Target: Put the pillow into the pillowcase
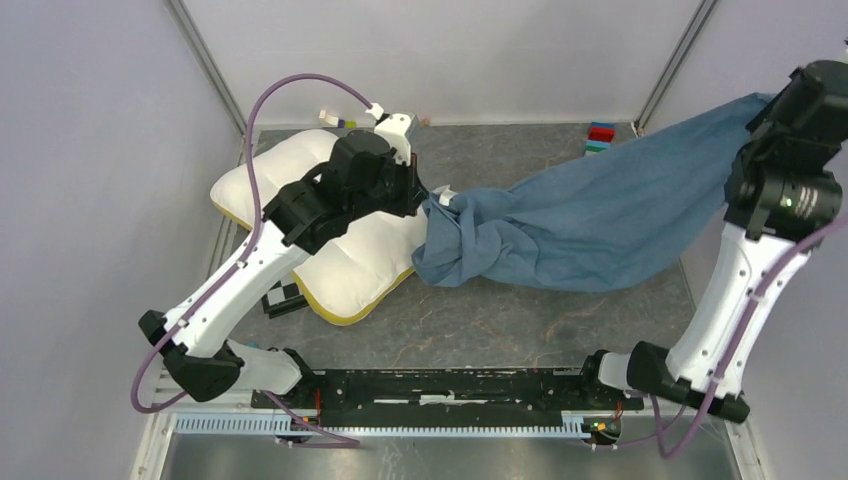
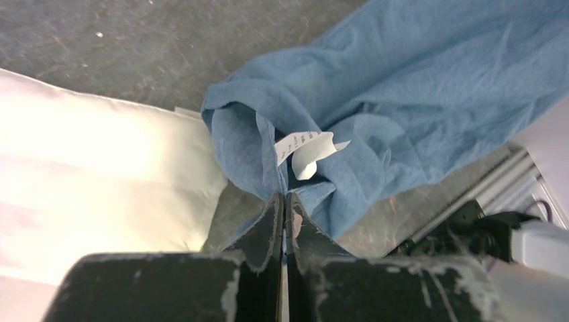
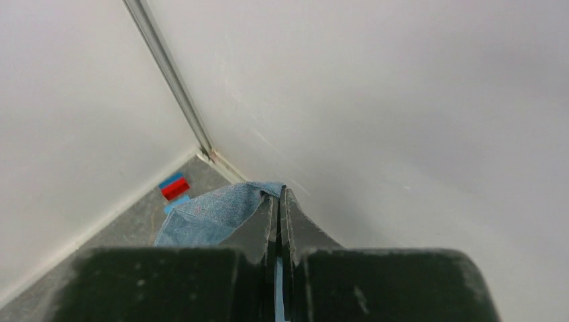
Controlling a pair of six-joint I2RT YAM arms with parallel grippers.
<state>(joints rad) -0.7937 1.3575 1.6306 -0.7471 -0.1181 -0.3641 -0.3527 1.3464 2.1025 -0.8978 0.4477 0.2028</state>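
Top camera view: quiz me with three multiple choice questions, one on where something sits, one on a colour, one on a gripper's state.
1. Where is the pillow relative to the pillowcase?
A) inside it
B) outside it, at its left end
C) outside it, at its right end

2. What colour is the pillow's edge?
A) yellow
B) red
C) green

3. What is the right gripper doing?
A) hanging open
B) gripping the pillow
C) shut on the pillowcase

Answers: B, the pillow lies uncovered to the left of the blue cloth. A, its lower edge shows yellow. C, the right wrist view shows blue cloth pinched in the closed jaws.
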